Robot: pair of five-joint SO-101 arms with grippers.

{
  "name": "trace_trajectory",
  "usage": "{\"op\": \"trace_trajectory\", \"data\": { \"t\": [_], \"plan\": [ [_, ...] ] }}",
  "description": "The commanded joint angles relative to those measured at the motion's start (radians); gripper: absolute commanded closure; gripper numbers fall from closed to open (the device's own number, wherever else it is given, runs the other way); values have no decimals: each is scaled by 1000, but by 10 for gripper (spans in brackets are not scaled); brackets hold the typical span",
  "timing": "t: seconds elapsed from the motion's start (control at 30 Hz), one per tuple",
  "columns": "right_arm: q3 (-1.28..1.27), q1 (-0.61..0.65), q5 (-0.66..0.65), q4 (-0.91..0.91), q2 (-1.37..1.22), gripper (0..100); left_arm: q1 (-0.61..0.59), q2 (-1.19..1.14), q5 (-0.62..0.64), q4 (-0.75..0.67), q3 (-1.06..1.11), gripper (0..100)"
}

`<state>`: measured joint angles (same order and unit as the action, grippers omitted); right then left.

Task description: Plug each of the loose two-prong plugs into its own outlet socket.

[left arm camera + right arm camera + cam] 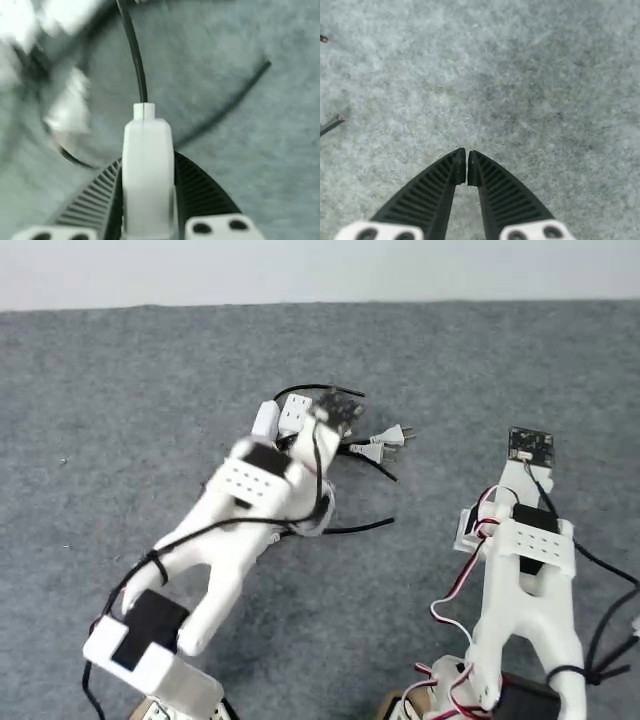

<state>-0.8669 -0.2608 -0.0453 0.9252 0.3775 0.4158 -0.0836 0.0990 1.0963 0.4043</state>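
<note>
My left gripper (146, 167) is shut on a white outlet block (145, 132), whose black cord (136, 55) runs away from it. In the high view this arm stretches to a white outlet block (294, 412) at the centre back, amid black cords. Two loose white plugs (383, 443) lie just right of the block, prongs pointing right. Blurred white shapes (67, 107) lie beyond the held block; I cannot tell what they are. My right gripper (466, 161) is shut with nothing in it, hovering over bare grey carpet. The right arm (525, 540) stands at the right, apart from the plugs.
Grey carpet (120, 390) covers the whole table. A loose black cord (350, 528) trails out from under the left arm. Two cord ends (330, 125) show at the edge of the right wrist view. A white wall (320, 270) runs along the back.
</note>
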Motion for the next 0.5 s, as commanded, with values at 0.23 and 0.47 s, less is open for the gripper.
{"op": "trace_trajectory", "data": {
  "t": [0.23, 0.47],
  "plan": [
    [6, 1, -14, -15, 39, 983, 57, 167, 422, -94, 216, 987],
    [2, 5, -29, -15, 36, 983, 112, 176, 414, -253, 366, 984]
  ]
}}
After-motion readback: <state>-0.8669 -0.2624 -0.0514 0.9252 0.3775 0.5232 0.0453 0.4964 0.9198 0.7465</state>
